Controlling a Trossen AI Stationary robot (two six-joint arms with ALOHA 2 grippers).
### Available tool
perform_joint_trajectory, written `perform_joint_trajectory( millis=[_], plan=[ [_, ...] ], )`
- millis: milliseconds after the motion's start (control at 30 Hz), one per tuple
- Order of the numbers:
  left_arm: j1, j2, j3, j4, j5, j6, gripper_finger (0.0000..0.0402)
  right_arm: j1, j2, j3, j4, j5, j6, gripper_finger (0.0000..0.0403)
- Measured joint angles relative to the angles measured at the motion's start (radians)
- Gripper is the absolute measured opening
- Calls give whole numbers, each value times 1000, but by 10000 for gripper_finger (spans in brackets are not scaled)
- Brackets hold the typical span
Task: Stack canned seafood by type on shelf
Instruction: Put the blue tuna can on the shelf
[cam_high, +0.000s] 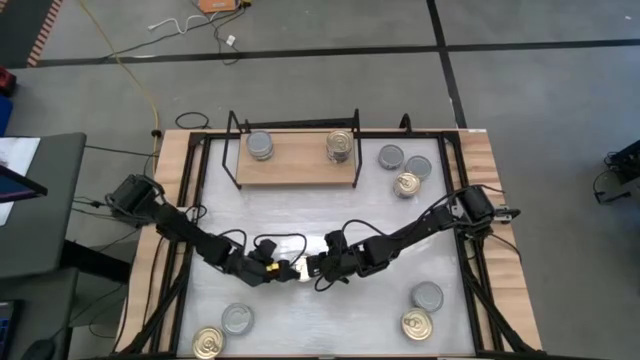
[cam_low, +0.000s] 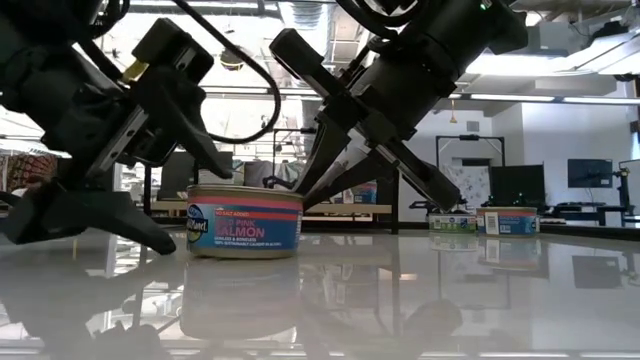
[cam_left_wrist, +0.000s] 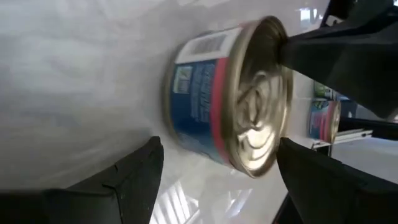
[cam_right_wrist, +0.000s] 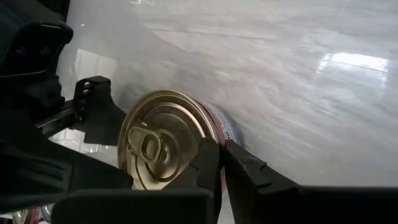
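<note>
A gold-topped salmon can (cam_right_wrist: 163, 140) was flanked untouched by the wide-open left gripper (cam_left_wrist: 217, 180), while the right gripper (cam_right_wrist: 222, 163) was nearly closed at its rim.

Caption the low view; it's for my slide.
Salmon can on the white tabletop between left gripper and right gripper.

Floor (cam_high: 330, 25): grey concrete slabs crossed by dark seams. A yellow cable (cam_high: 135, 75) runs across it, with a white cord (cam_high: 200, 25) nearby. A dark grey side desk (cam_high: 40, 210) stands on the left arm's side. Bright strip ceiling lights (cam_low: 600, 60), white walls and dark monitors (cam_low: 588, 172) lie beyond.
</note>
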Motion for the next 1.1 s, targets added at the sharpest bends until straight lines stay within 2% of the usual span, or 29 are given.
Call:
perform_joint_trajectory(
  millis=[300,600,1100],
  plan=[
    [-3,-1,14,-8,-22,1,301,1,0,0,-11,-15,2,45],
    [-3,1,29,-16,-27,5,301,2,-1,0,-21,-22,2,19],
    [27,1,29,-1,-46,2,300,2,1,-1,-17,-23,0,22]
  ],
)
